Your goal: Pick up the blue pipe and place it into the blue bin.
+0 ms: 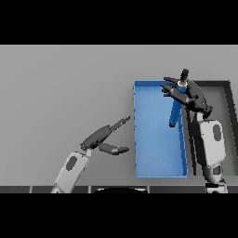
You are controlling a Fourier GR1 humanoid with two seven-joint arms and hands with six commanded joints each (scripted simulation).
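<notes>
On the left we see the left hand (pixel 103 137) hanging over the grey table (pixel 56 93), its arm coming up from the lower edge. Its fingers are straight and spread, pointing toward the right, with the thumb held apart below them; it grasps nothing and lies just short of the bin's left wall.

Moving right, we come to the blue bin (pixel 153 135), a long rectangular tray lying lengthwise away from us, its floor showing bare over most of its area.

Over the bin's far right part we find the blue pipe (pixel 176 111), tilted a little off upright, its lower end down inside the bin near the right wall. The right hand (pixel 186 95) is wrapped around the pipe's upper end, fingers curled about it. Whether the pipe's lower end touches the bin floor we cannot tell.

Just beside the blue bin's right wall lies a dark grey bin (pixel 228 100), partly hidden behind the right arm.
</notes>
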